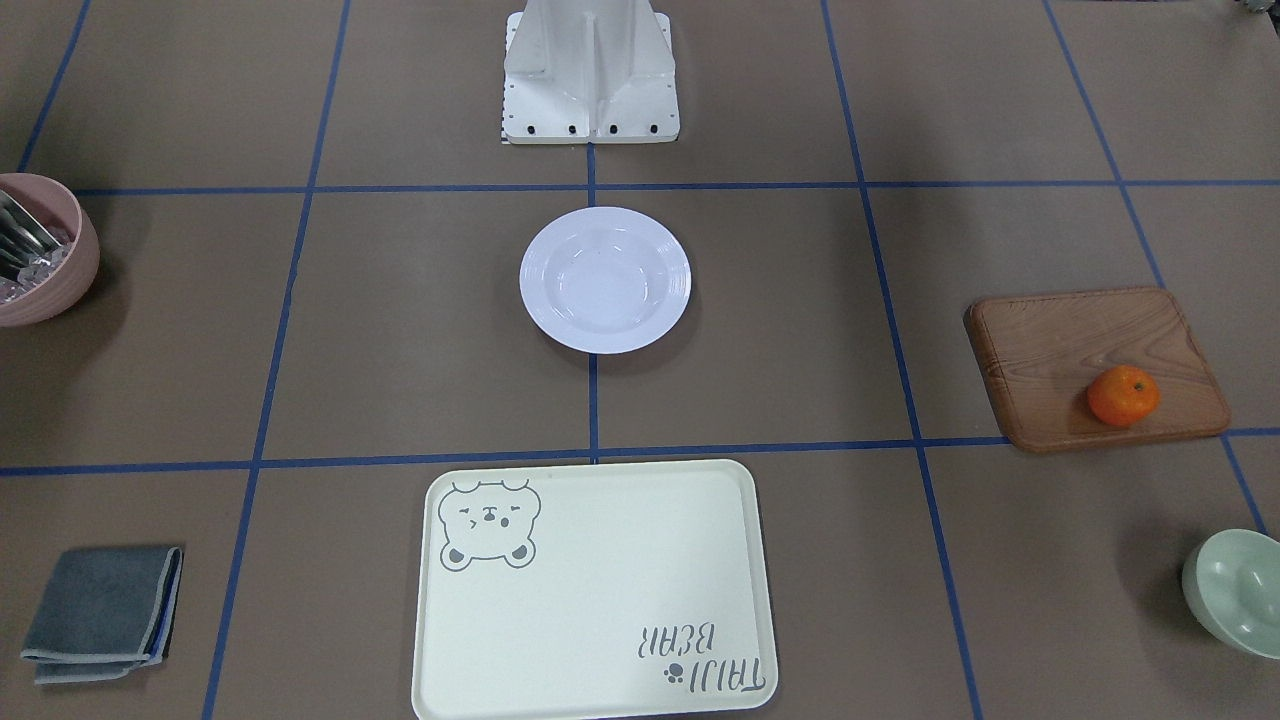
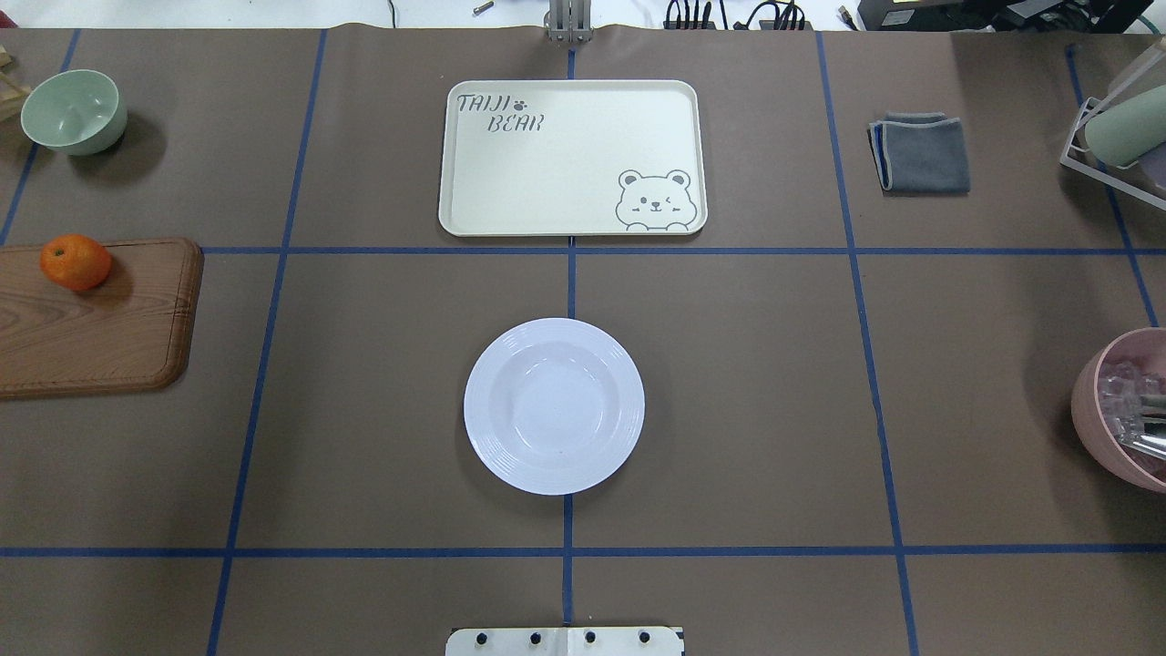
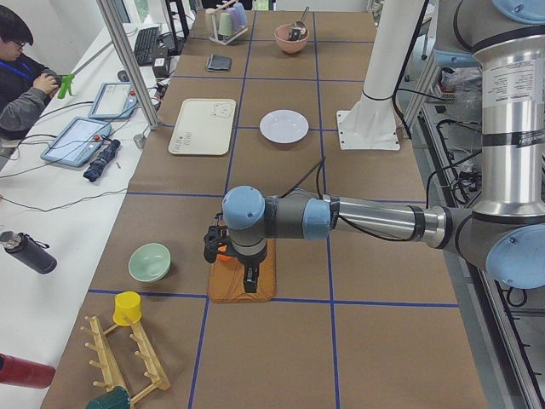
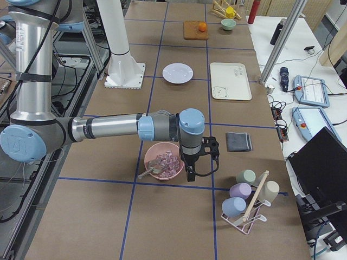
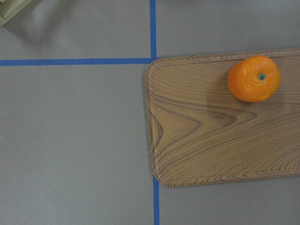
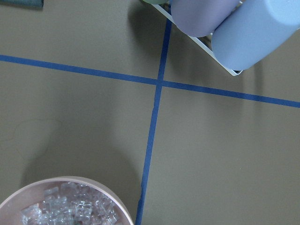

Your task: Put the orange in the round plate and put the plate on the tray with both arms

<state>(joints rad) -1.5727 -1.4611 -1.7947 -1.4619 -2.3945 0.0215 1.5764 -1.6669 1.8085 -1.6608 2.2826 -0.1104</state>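
The orange (image 1: 1123, 396) (image 2: 76, 261) (image 5: 254, 78) lies on a brown wooden board (image 2: 100, 319), near the middle of a long edge. The white round plate (image 1: 605, 280) (image 2: 554, 405) sits empty at the table's middle, in front of the robot base. Beyond it lies the cream bear tray (image 1: 600, 590) (image 2: 569, 155), also empty. My left gripper (image 3: 249, 278) hangs above the board near the orange, and I cannot tell whether it is open or shut. My right gripper (image 4: 191, 171) hangs beside the pink bowl (image 4: 162, 161), and its state also cannot be told. Neither gripper shows in the overhead or front views.
A pale green bowl (image 2: 73, 111) stands beyond the board. The pink bowl (image 2: 1125, 410) holds clear cubes and a utensil. A folded grey cloth (image 2: 920, 152) lies right of the tray, with a cup rack (image 4: 246, 197) near it. A person (image 3: 25, 77) sits at the side bench.
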